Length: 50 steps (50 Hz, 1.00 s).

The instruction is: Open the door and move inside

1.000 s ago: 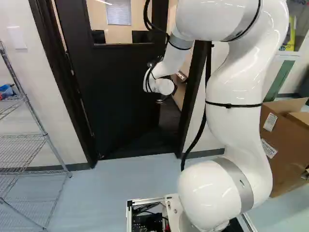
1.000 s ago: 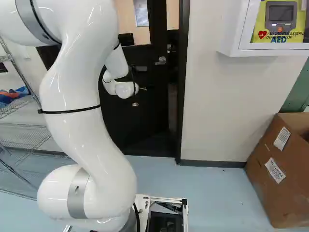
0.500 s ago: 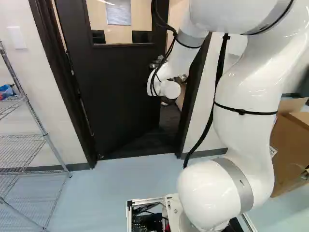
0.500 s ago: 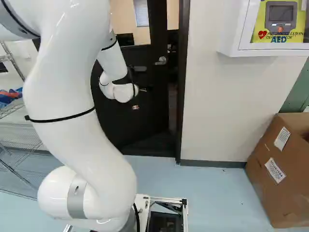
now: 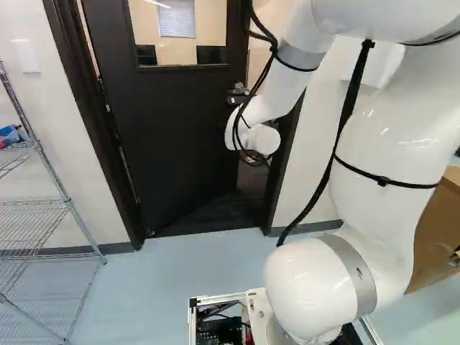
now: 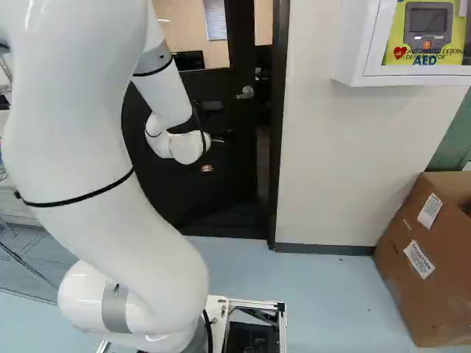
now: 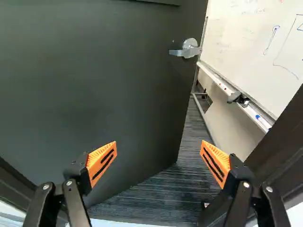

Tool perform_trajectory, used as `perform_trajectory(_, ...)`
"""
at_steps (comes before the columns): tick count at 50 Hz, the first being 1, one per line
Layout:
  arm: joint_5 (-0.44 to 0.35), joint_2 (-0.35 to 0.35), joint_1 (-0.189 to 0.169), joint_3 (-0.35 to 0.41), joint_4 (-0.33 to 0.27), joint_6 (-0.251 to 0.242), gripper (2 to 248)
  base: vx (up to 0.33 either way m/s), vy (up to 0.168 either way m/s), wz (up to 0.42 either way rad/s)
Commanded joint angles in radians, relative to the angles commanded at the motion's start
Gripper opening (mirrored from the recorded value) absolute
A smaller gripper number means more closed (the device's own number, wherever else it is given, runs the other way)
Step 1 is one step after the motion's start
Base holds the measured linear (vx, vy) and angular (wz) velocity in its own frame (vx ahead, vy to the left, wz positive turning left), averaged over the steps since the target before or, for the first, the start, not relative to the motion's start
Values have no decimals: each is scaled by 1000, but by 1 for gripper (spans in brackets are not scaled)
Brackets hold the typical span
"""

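Note:
The dark door (image 5: 172,136) with a window stands partly open, swung inward from its frame. Its silver lever handle (image 6: 245,93) shows near the free edge. My gripper (image 6: 207,169) is small in the right base view, just beyond the white wrist and mostly hidden. In the wrist view the gripper (image 7: 159,161) has its orange-padded fingers wide apart, nothing between them. Ahead of it are the door face (image 7: 104,80) and the opening beside the door's edge; the handle (image 7: 187,49) is farther ahead, apart from the fingers.
The door frame (image 6: 278,132) borders the opening. Beyond it lie dark flooring (image 7: 184,142) and a whiteboard (image 7: 260,38) with a tray. A wire rack (image 5: 50,201) stands left, a cardboard box (image 6: 427,257) right, below a white wall cabinet (image 6: 353,44).
The arm has drawn back from the door; its wrist has shifted right and a little down in the left base view, slightly left and down in the right. Base and door have stayed put.

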<state>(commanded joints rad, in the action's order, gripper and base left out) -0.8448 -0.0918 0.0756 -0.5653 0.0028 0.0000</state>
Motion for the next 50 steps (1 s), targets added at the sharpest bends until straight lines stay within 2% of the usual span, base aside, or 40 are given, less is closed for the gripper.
perform_trajectory(15, -12, 70, -30, 74, -32, 0, 247, 0, 0, 0)
perform_trajectory(50, -13, 226, -118, 226, -34, 0, 247, 0, 0, 0)
